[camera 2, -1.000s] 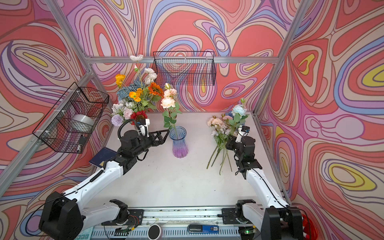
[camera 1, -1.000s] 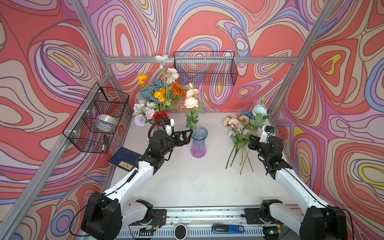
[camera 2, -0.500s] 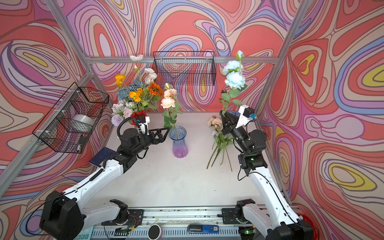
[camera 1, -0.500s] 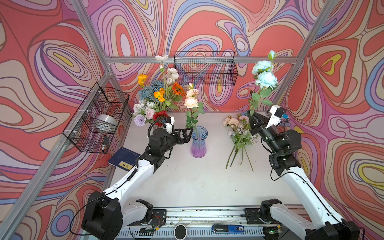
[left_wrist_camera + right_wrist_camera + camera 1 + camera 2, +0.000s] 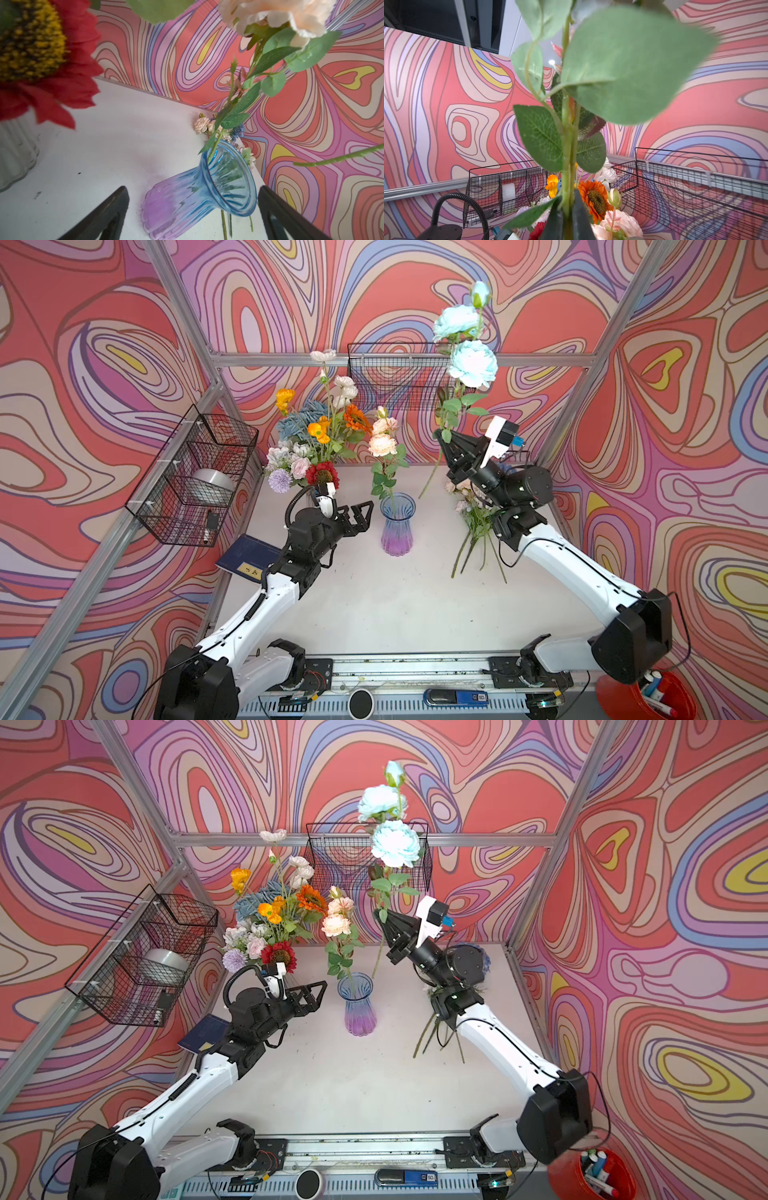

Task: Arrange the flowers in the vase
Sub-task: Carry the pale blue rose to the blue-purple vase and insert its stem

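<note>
1. Since a second ago, the right fingers (image 5: 445, 440) (image 5: 386, 917) had risen from the loose flowers (image 5: 473, 522) on the bench (image 5: 395, 605) and swung toward the middle, clamped shut on a blue rose (image 5: 473, 363) (image 5: 395, 842).
2. That rose hung in the air, nearly upright, with its blooms high against the back wall and its stem tail trailing below the fingers, right of the vase (image 5: 397, 526) (image 5: 359, 1011).
3. Through the right wrist camera, blurred leaves blocked the middle of the scene and the blooms were out of sight.
4. The left fingers (image 5: 362, 507) (image 5: 112, 207) stayed spread wide, holding nothing, just left of the vase. Only their tips showed in the left wrist view.
5. The vase stood upright mid-bench with one pink flower (image 5: 382, 443) in it.
6. The loose flowers' heads were partly hidden behind the right arm.
7. A bouquet (image 5: 320, 435) stood at the back left, and its clear vase (image 5: 14, 149) was cut off at the frame edge.
</note>
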`<state>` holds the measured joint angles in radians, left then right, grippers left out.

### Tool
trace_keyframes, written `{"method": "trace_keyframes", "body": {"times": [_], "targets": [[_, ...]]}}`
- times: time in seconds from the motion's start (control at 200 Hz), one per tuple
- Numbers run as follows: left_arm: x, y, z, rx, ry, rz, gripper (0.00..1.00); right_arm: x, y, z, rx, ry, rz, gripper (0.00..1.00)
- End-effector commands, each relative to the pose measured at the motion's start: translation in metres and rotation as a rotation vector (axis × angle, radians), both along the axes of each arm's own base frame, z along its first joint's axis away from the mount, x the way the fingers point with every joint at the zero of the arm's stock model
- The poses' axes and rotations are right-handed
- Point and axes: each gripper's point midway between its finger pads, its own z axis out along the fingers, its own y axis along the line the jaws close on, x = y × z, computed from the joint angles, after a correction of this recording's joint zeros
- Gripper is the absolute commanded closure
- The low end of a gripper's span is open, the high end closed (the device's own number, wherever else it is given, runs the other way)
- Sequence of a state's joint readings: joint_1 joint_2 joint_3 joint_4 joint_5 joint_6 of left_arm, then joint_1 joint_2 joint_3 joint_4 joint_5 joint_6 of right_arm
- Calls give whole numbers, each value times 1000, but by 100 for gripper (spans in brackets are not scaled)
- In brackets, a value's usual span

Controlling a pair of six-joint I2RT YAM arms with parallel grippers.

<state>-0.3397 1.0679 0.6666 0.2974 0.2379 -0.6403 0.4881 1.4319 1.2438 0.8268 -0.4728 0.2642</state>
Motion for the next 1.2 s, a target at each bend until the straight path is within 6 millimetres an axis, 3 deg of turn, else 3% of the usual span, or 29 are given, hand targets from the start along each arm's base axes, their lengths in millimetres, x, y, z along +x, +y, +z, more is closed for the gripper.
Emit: {"method": "trace_keyframes", "body": {"times": [0.0, 0.265, 0.426, 0.626, 0.936, 1.197], "targets": [[-7, 13, -11, -10, 34, 44, 0, -9, 20, 11, 11, -84, 48, 100], [-20, 21, -15, 0, 27, 51, 0, 11, 63, -41, -34, -41, 81, 100], [-26, 14, 0, -8, -28, 3, 0, 29, 76, -91, -85, 39, 74, 100], [-32, 4, 17, -20, -94, -68, 0, 33, 95, -155, -204, 119, 55, 100], [-33, -9, 30, -58, -128, -140, 0, 30, 101, -229, -368, 242, 15, 100], [-36, -15, 36, -72, -143, -183, 0, 26, 98, -261, -468, 308, -11, 100]]}}
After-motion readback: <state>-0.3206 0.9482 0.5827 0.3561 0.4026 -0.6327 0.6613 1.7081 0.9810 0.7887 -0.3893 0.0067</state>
